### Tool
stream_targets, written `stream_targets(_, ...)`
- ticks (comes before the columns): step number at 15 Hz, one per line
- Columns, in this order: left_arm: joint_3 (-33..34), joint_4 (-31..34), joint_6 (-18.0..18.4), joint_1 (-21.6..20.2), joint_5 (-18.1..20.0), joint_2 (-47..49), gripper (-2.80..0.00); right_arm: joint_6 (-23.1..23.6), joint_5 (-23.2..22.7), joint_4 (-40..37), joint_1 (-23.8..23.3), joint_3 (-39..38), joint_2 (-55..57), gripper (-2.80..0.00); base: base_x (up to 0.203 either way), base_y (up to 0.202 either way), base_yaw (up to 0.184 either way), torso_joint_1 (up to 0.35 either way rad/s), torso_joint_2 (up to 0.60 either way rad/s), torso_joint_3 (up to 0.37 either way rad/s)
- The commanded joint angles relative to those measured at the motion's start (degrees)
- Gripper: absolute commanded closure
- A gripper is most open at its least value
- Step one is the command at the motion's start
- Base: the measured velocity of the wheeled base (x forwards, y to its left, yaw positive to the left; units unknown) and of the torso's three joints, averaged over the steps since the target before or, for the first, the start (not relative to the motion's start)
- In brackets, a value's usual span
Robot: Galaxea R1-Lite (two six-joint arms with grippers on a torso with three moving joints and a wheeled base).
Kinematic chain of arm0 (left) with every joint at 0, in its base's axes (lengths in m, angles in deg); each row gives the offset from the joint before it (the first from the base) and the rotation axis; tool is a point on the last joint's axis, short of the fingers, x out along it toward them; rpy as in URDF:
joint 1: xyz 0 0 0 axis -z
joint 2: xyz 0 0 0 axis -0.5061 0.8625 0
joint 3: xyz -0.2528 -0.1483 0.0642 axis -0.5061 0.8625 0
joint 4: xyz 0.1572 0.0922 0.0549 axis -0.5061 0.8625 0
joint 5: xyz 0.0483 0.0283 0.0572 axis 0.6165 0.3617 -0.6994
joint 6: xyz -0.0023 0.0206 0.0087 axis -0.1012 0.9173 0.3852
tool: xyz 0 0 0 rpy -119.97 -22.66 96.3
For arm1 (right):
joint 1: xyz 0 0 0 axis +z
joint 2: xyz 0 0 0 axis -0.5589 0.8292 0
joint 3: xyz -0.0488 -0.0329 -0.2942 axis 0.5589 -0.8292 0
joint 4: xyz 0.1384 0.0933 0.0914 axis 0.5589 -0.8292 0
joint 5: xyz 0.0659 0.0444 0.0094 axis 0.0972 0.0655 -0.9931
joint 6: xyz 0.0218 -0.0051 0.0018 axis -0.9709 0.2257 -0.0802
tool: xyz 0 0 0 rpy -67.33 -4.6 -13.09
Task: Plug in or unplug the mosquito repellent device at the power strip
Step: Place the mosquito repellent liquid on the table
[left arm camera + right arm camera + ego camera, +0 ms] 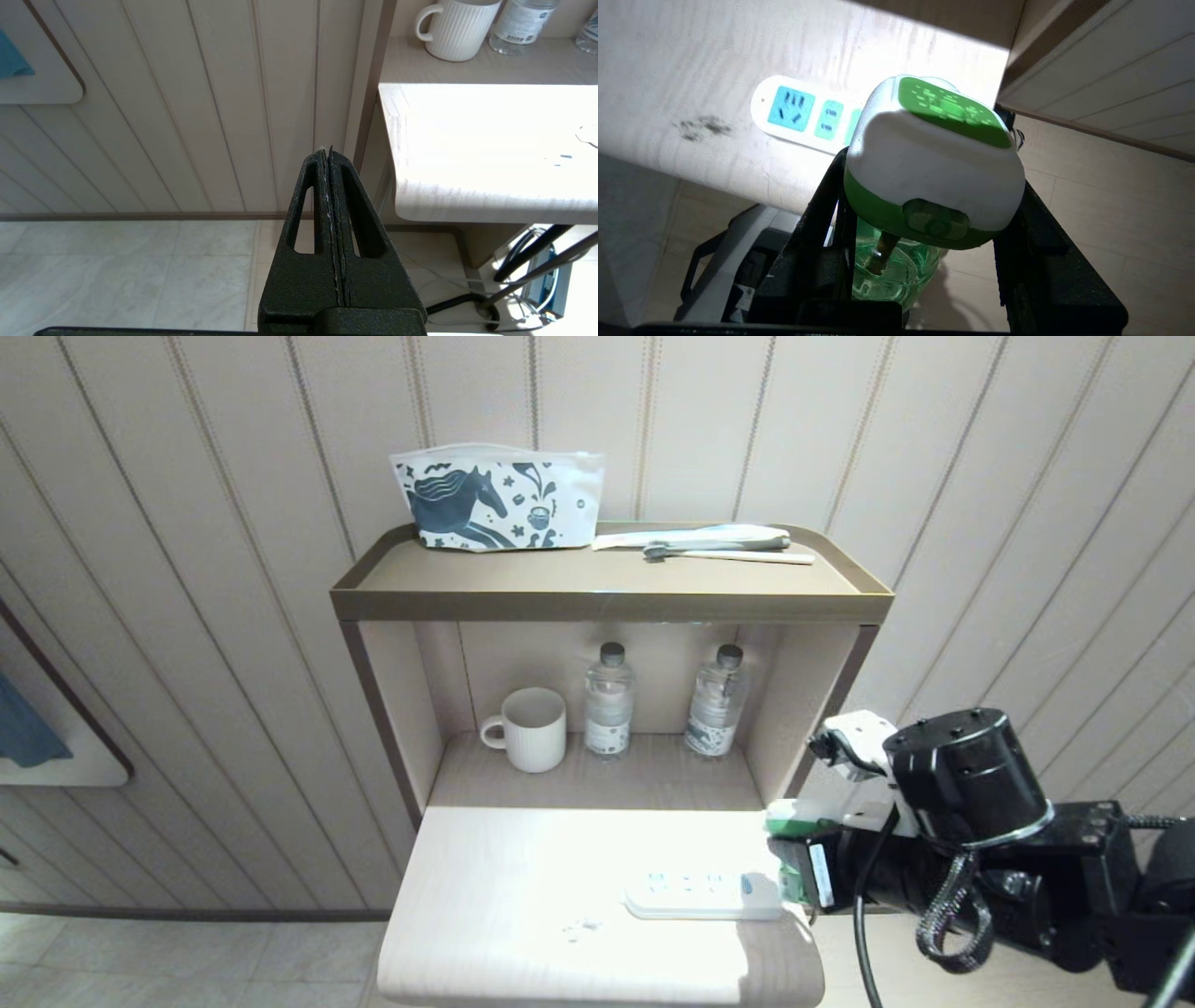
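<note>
The mosquito repellent device (931, 186) sits clamped between my right gripper's (924, 242) fingers, clear of the power strip (702, 896) on the pale table (523, 896), just beside its right end. My left gripper (329, 154) hangs pressed closed, empty, near the table's left edge.

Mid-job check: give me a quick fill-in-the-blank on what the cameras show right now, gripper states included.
1. The right gripper is shut on the ____.
2. The power strip lies on the pale tabletop with its visible sockets ____.
3. The left gripper, hanging beside the table over the floor, has its fingers ____.
4. On the shelf under the tray top, the white mug stands beside ____ water bottles.

Missing words: mosquito repellent device; empty; shut; two
</note>
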Motion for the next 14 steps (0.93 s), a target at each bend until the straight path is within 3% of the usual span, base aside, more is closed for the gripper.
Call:
stream_targets(1,0.00,0.11,0.02,-0.01,0.00,-0.04,0.00,0.34,0.39,1.07,0.15,-2.55,-2.09,0.00,0.000,0.000,0.000,0.000,0.00,0.000)
stream_targets(3,0.00,0.11,0.02,-0.01,0.00,-0.09,0.00,0.73,1.39,10.13,0.47,-6.46,-1.28,0.00,0.000,0.000,0.000,0.000,0.00,0.000)
stream_targets(5,0.00,0.09,0.02,-0.01,0.00,-0.01,0.00,4.07,4.02,20.43,1.47,-10.63,-0.11,0.00,0.000,0.000,0.000,0.000,0.00,0.000)
stream_targets(9,0.00,0.03,0.02,-0.01,0.00,-0.09,0.00,7.72,9.14,33.67,7.22,-16.08,3.07,0.00,0.000,0.000,0.000,0.000,0.00,0.000)
stream_targets(14,0.00,0.11,0.02,-0.01,0.00,-0.02,0.00,12.90,14.60,60.10,9.48,-20.37,19.71,0.00,0.000,0.000,0.000,0.000,0.00,0.000)
